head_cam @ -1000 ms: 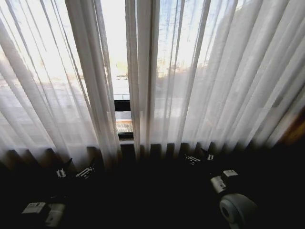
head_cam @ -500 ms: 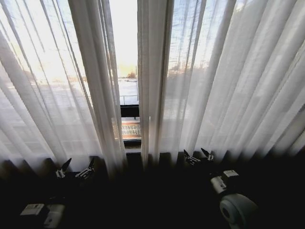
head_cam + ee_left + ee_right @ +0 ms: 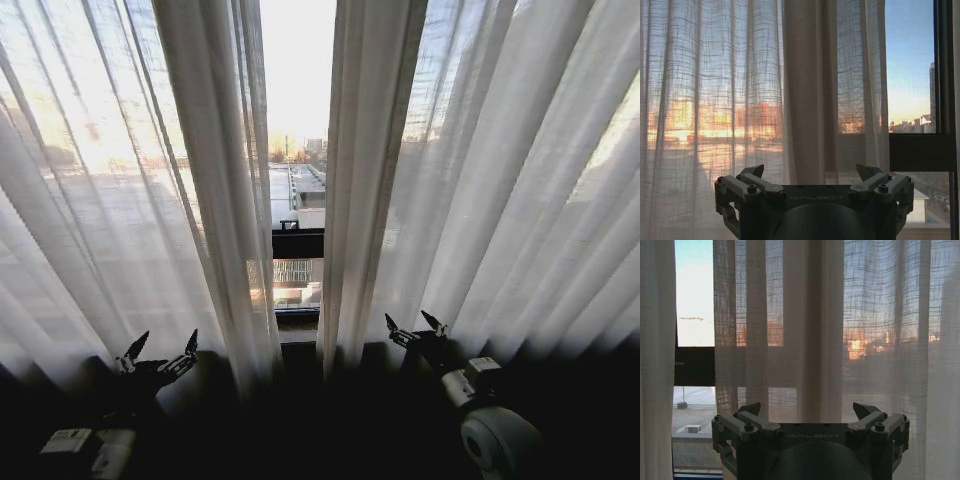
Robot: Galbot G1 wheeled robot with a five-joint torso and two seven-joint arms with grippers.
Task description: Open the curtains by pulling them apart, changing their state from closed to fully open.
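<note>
Already the curtains [image 3: 200,190] hang parted, a narrow gap between their inner edges baring the dark window frame [image 3: 298,243]. Low before the left panel the left gripper [image 3: 158,352] holds nothing, fingers spread wide; the right gripper [image 3: 415,327], equally spread and empty, sits before the right panel. Since half a second ago the gap has widened.

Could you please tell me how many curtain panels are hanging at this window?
2: the left curtain panel ahead of the left gripper, the right curtain panel ahead of the right gripper.
</note>
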